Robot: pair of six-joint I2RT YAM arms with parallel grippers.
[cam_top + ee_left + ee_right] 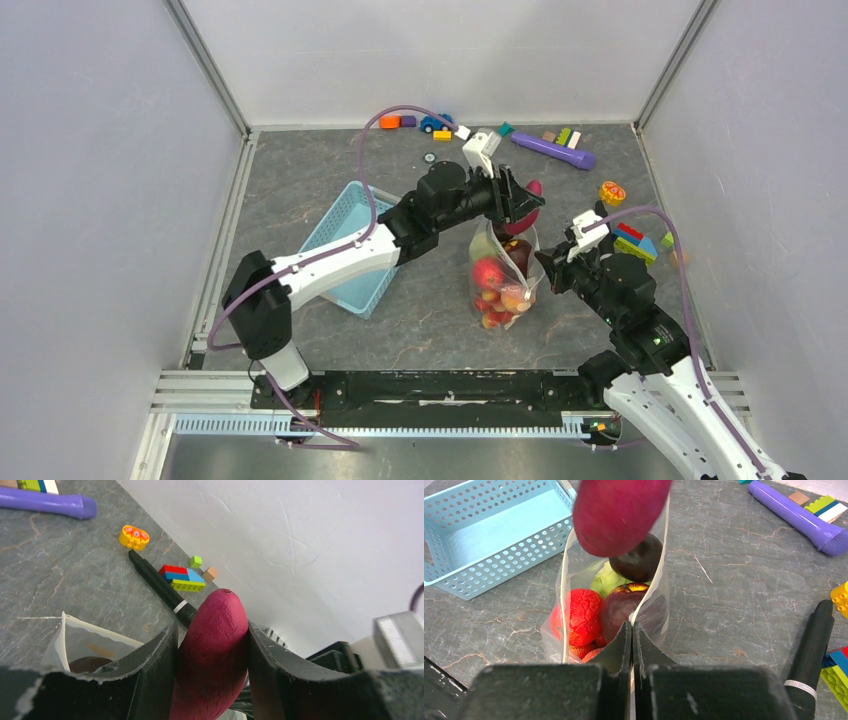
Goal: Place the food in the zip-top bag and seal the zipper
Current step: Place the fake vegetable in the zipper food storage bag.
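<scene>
Magenta food piece is in the air right over the mouth of the zip-top bag, not inside yet. The left jaws pinch it by its sides with the rounded end sticking out past the tips, so it can go in nose first.

The bag stands upright mid-tabletop, mouth open. Already inside: a red piece, a green one, a dark maroon one, and more red and orange lower down.

The right jaws are pressed together on the bag's near rim. My read is that this grip keeps the mouth up and spread so the soft bag doesn't fold or tip during the drop.

Task looks mostly loaded, and I see no other food loose on the tabletop. This drop and the seal are not yet done.

Light blue basket sits just left of the bag. Black marker and building blocks lie to the right, clear of the drop path.

Risk: the piece is nearly as wide as the opening and could catch the rim.
</scene>
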